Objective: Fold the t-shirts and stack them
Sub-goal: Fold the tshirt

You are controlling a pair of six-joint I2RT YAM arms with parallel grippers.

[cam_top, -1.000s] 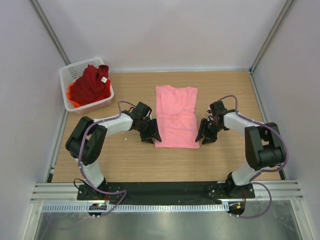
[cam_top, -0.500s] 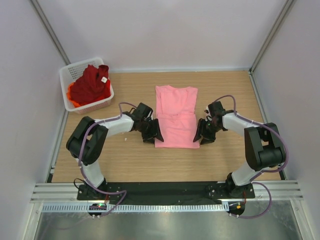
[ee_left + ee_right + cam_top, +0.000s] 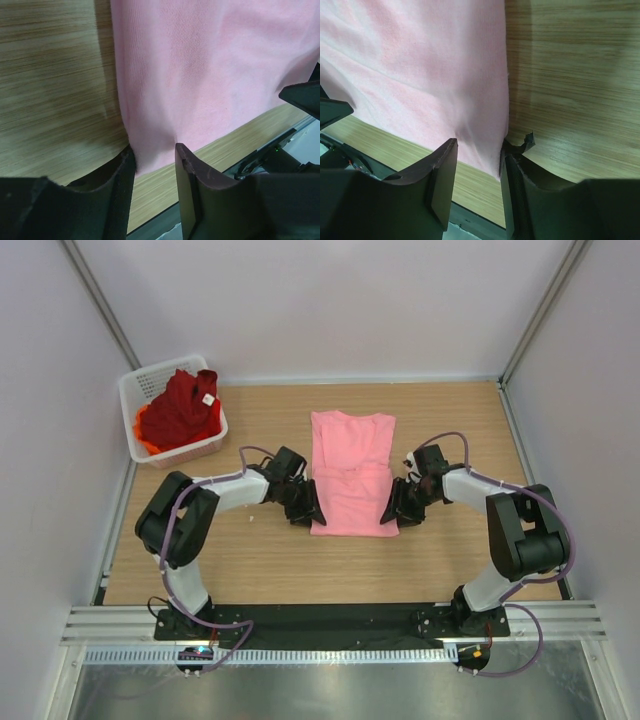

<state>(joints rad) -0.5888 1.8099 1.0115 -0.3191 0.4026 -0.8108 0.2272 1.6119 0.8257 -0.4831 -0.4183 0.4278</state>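
Note:
A light pink t-shirt (image 3: 352, 472) lies flat, folded lengthwise, in the middle of the table. My left gripper (image 3: 308, 512) is open at its near left corner. In the left wrist view the pink cloth (image 3: 210, 75) reaches down between the spread jaws of the left gripper (image 3: 155, 162). My right gripper (image 3: 395, 512) is open at the near right corner. In the right wrist view the pink cloth (image 3: 420, 65) likewise sits between the jaws of the right gripper (image 3: 477, 160). A dark red t-shirt (image 3: 182, 410) with a small white tag (image 3: 208, 398) lies heaped on an orange t-shirt (image 3: 143, 436).
A white mesh basket (image 3: 150, 375) at the back left holds the dark red and orange shirts. Bare wooden table (image 3: 250, 560) lies on both sides of the pink shirt. Grey walls close in the table at the back and sides.
Both grippers are still at the pink shirt's near corners, the left one hardly moved and the right one slightly further to the left. The shirt has not moved.

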